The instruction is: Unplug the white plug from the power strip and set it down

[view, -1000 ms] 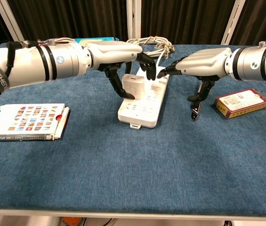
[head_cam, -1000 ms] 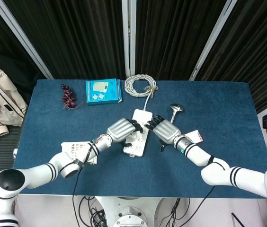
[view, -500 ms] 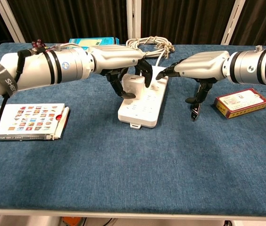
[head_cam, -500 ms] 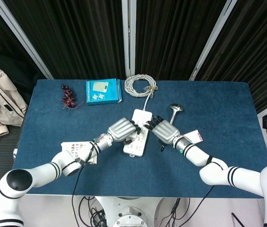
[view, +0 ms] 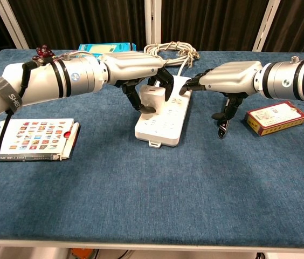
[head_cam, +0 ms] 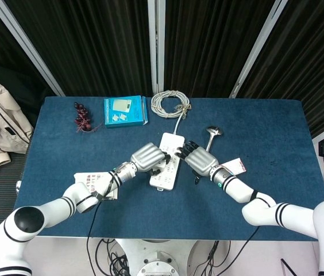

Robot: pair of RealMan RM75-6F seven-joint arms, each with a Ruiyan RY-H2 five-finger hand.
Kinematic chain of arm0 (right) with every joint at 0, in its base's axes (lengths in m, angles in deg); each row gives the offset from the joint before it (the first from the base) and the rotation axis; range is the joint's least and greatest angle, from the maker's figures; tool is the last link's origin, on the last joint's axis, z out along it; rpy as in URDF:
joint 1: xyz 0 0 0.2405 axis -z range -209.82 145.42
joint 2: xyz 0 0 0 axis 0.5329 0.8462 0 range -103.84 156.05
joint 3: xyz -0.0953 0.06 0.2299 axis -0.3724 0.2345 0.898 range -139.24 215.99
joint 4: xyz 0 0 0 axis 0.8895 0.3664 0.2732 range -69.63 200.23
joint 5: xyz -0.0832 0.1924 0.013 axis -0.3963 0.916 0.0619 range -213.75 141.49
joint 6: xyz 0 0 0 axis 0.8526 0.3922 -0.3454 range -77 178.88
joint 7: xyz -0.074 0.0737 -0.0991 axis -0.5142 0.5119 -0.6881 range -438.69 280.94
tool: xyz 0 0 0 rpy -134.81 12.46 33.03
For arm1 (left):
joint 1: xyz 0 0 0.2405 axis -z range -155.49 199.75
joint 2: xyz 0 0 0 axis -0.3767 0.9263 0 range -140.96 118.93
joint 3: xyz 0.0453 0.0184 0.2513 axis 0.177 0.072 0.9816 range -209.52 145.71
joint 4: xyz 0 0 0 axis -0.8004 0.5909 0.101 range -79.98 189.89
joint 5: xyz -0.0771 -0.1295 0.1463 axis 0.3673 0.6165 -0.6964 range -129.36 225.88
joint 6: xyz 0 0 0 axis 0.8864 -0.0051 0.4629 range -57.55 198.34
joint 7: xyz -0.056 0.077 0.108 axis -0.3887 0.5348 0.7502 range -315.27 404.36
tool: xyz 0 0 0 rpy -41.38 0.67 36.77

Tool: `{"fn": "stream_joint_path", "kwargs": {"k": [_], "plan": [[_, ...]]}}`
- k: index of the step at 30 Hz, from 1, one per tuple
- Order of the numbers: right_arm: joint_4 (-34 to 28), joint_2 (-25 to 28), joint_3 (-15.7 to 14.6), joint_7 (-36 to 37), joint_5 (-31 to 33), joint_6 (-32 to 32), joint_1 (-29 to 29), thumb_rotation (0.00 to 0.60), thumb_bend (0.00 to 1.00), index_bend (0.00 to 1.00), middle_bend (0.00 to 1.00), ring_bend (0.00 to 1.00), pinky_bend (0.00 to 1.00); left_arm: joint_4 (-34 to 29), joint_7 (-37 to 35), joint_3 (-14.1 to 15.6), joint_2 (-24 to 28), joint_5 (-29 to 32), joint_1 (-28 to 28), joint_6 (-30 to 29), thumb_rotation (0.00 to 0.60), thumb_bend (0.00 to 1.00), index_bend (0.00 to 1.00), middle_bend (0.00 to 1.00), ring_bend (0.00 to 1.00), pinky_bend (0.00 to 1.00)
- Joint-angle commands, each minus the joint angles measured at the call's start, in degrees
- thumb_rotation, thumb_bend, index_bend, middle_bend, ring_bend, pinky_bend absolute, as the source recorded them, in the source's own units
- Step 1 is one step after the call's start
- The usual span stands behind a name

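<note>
The white power strip (view: 165,120) (head_cam: 168,168) lies mid-table, its cord running back to a coiled cable (head_cam: 170,103). A white plug (view: 153,96) stands slightly tilted at the strip's far left part. My left hand (view: 136,66) (head_cam: 148,156) grips it from above between thumb and dark fingers. Whether its prongs are out of the socket cannot be told. In the head view the plug is partly hidden under that hand. My right hand (view: 225,75) (head_cam: 199,160) holds nothing; its fingertips (view: 184,89) press on the strip's right edge.
A red box (view: 276,117) lies right of the strip, just beyond the right hand. A picture booklet (view: 30,139) lies at front left. A blue box (head_cam: 125,111), a dark red bundle (head_cam: 83,118) and a metal spoon-like object (head_cam: 212,132) sit toward the back.
My left hand's fingers have closed around the plug, which now leans a little. My right hand's fingertips have come down onto the strip's edge.
</note>
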State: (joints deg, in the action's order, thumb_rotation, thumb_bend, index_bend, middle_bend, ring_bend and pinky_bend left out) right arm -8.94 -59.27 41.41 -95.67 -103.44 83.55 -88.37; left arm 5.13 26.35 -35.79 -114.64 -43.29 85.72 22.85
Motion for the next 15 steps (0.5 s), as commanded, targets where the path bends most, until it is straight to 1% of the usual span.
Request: {"fn": "stream_joint_path", "kwargs": {"k": [1, 5, 15], "plan": [[0.1, -0.2, -0.3, -0.5, 0.1, 0.1, -0.1, 0.6, 0.34, 0.15, 0.1, 0.0, 0.0, 0.6, -0.7, 0.3, -0.2, -0.2, 0.0, -0.6, 0.6, 0.36, 0.59, 0.67, 0.6, 0.85], [0.2, -0.4, -0.6, -1.2, 0.4, 0.1, -0.1, 0.6, 0.34, 0.17, 0.1, 0.0, 0.0, 1.3, -1.5, 0.5, -0.4, -0.5, 0.0, -1.5, 0.6, 0.38, 0.6, 0.69, 0.61, 0.86], [-0.2, -0.5, -1.0, -2.8, 1.7, 0.4, -0.4, 0.6, 0.34, 0.17, 0.1, 0.0, 0.0, 2.1, -2.7, 0.9, -0.1, -0.7, 0.0, -2.9, 0.6, 0.38, 0.63, 0.73, 0.65, 0.89]]}}
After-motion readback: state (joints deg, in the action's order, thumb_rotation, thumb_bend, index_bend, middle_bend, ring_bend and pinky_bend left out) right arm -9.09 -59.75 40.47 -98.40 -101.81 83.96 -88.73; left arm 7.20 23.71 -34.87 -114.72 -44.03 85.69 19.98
